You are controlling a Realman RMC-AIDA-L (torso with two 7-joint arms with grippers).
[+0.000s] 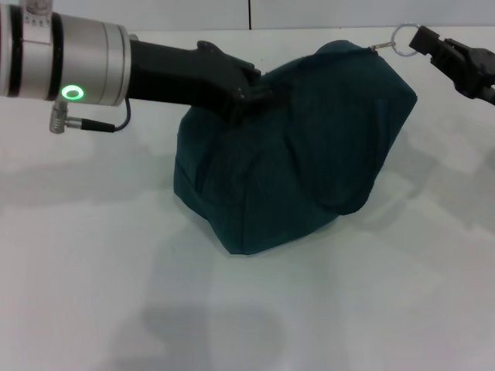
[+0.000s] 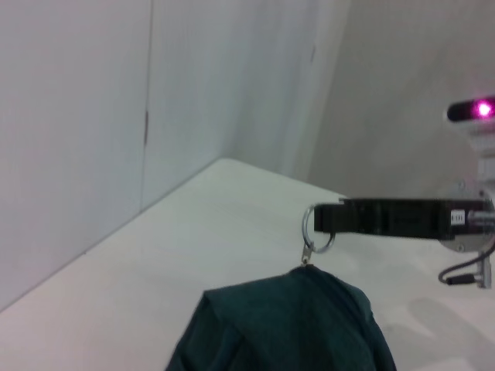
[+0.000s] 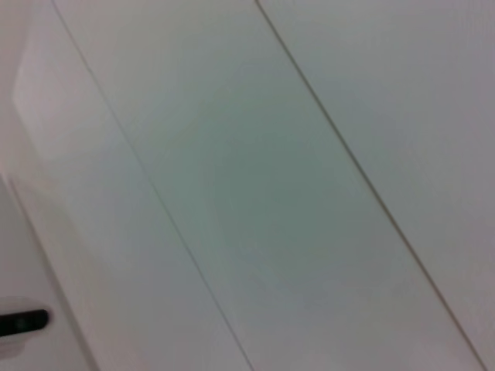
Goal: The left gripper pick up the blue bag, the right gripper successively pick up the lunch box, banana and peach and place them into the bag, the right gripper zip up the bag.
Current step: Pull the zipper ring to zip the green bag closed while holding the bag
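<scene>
The blue bag (image 1: 309, 154) sits slumped on the white table (image 1: 93, 294), and its top looks closed. My left gripper (image 1: 246, 91) comes in from the left and is shut on the fabric at the bag's upper left. My right gripper (image 1: 421, 39) is at the far right, shut on the metal ring pull (image 1: 401, 38) of the zipper at the bag's top right corner. The left wrist view shows the bag (image 2: 286, 325) with the ring pull (image 2: 315, 229) held at the tip of the right gripper (image 2: 334, 219). The lunch box, banana and peach are out of view.
White walls (image 2: 77, 116) stand behind the table. A cable (image 1: 85, 122) hangs under the left arm's silver segment. The right wrist view shows white wall panels (image 3: 271, 193) and a dark object at the lower left edge.
</scene>
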